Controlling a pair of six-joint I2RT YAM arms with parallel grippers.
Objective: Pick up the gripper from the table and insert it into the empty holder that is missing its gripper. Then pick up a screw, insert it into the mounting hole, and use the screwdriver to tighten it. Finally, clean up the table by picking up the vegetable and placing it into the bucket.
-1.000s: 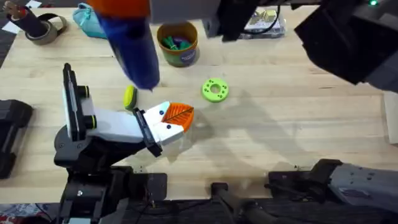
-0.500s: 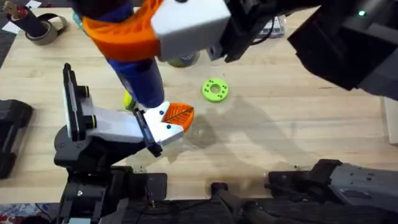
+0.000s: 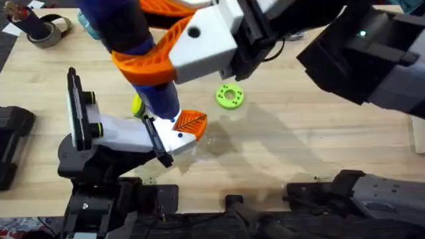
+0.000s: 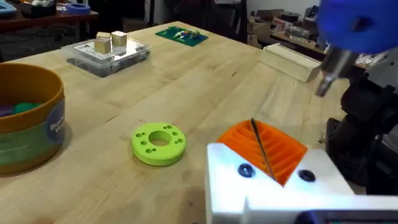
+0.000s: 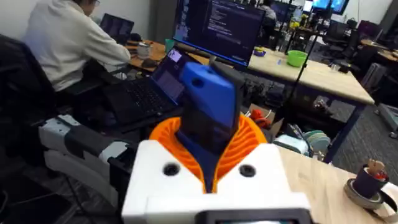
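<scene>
Across the wooden table (image 3: 319, 153), largest first. Right arm reaches over from the upper right and rises close under the overhead camera, large and dark. Right gripper (image 3: 156, 50): white body, orange ribbed pads, fingers pinched onto the blue handle of the screwdriver (image 3: 143, 46). Right wrist view confirms: blue handle (image 5: 208, 109) clamped between the two orange pads, gripper (image 5: 211, 152) closed on it. Screwdriver stands steeply tilted, handle high, tip end pointing down just beside the left gripper. Left wrist view catches the blue handle and metal shaft (image 4: 348, 37) coming down beyond the orange pads.

Left arm low at lower left, its white body lying along the table. Left gripper (image 3: 186, 126): orange pads pressed together with just a dark seam between, nothing seen held; same seam in its own wrist view (image 4: 264, 152).

Bucket (image 4: 28, 115): orange-tan rim, something green and something blue inside; near the green disc, well apart from the left gripper. Overhead, the right gripper covers it.

Green disc with holes (image 3: 230, 95) lies flat near table centre. Small yellow-green piece (image 3: 137, 103) sits beside the screwdriver's lower end.
</scene>
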